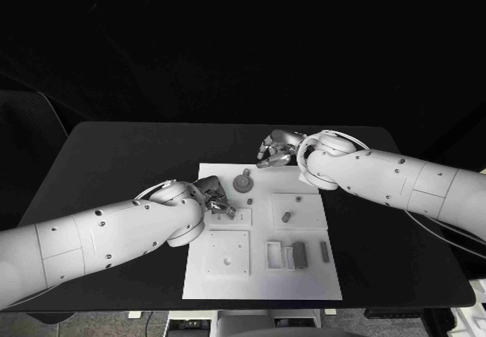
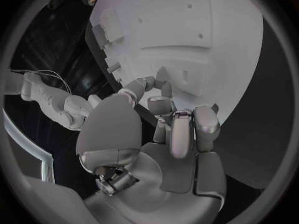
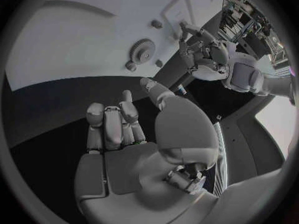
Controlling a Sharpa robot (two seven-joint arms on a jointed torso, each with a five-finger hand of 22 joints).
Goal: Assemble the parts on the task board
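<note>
Head view: white task board lies mid-bench on the black bench, long side running 12 to 6 o'clock.

Left hand sits at the board's 9 o'clock edge, over the upper-left part of the board. Fingers curled in and bunched near a small part; cannot tell if anything is pinched. Left wrist view: left hand's fingers lie close together, curled toward the board surface, thumb alongside; nothing clearly held.

Right hand hovers at the board's 12 o'clock edge, just off the top right corner. Right wrist view: right hand with fingers folded in side by side, thumb out apart from them, palm bare, nothing in it.

Parts on the board:
- gear, round and toothed, at upper centre, also seen in the right wrist view.
- small peg just at 12 o'clock of the gear.
- small round piece at 6 o'clock of the gear.
- oblong piece on the raised square at right centre.
- dark rectangular block at lower right, beside a white slot holder.
- thin bar at 3 o'clock of the block.
- raised square plate at lower left, small hole in it.
</note>
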